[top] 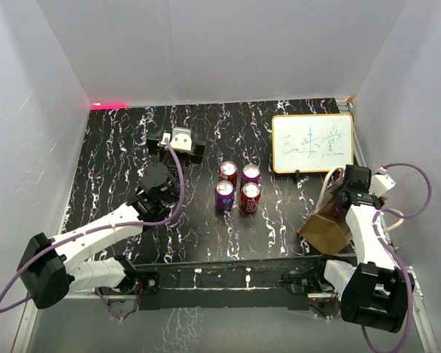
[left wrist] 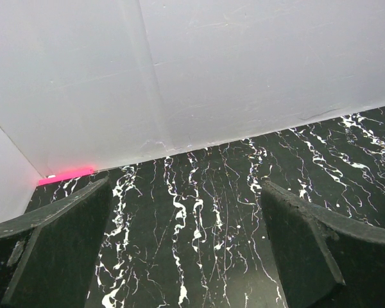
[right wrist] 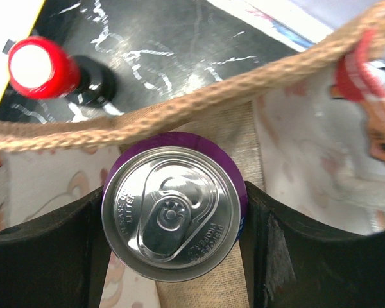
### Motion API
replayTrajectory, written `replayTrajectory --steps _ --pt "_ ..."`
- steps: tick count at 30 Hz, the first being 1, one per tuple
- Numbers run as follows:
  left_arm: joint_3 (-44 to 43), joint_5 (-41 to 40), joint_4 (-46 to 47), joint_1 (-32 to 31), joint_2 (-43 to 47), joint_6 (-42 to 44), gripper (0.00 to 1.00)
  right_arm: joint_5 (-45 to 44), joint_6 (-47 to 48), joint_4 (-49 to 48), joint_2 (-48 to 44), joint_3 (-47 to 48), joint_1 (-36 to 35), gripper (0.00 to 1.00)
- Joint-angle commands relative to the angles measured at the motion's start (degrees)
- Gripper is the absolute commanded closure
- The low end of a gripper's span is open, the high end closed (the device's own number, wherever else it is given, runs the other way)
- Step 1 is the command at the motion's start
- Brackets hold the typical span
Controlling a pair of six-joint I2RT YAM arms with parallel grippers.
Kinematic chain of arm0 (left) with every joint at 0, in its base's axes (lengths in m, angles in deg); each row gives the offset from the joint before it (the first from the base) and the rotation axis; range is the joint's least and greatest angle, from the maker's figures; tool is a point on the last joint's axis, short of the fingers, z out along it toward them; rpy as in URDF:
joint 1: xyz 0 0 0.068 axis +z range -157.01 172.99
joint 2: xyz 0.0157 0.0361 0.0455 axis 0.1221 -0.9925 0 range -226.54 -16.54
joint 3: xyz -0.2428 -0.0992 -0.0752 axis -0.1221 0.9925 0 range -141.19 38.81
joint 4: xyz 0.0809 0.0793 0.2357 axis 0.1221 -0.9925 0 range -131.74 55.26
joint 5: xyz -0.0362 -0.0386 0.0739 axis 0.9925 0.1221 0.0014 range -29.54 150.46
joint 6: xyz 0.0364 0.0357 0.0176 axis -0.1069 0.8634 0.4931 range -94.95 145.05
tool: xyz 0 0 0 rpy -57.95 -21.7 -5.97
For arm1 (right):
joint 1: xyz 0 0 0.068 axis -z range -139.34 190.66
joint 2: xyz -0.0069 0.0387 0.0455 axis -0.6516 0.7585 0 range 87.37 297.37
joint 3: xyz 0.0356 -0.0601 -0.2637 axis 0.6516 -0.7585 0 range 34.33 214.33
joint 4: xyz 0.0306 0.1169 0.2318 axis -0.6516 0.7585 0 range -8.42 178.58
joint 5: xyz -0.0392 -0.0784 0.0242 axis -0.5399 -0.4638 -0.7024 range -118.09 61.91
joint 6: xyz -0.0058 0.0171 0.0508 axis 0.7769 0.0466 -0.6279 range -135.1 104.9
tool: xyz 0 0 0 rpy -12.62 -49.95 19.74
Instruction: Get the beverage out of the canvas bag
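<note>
The canvas bag stands at the right of the table, tan with pale cream handles. In the right wrist view I look down into its open mouth past the woven rim. Inside it stands the beverage, a purple can with a silver top. My right gripper is shut on the can, one dark finger pressed against each side. From the top view the right wrist reaches into the bag. My left gripper hangs open over bare table near the back, holding nothing.
Several purple and red cans stand grouped mid-table. A white board with writing leans at the back right. A dark thing with a red cap stands just outside the bag. Grey walls enclose the table, with a pink strip at the back left.
</note>
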Motion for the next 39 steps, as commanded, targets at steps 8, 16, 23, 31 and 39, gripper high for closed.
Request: replayTrajectory --steps 8,16,23,31,39 --pt "-0.39 0.68 0.91 -0.27 1.16 -0.93 0.03 19.86 9.31 -4.91 -1.53 5.46 0.13 0.92" --pt "-0.34 1.05 0.64 -0.21 1.03 -1.33 0.03 23.74 10.59 1.12 -3.84 10.42 0.13 0.92" --pt "-0.46 1.06 0.54 -0.27 1.15 -1.42 0.03 22.78 10.62 0.71 -6.69 12.49 0.13 0.92" --pt "-0.46 1.13 0.24 -0.21 1.02 -1.84 0.03 19.63 10.12 3.02 -6.04 18.9 0.13 0.92" --pt "-0.52 1.3 0.03 -0.27 1.24 -2.25 0.03 14.57 9.1 8.41 -6.81 28.52 -0.89 0.92"
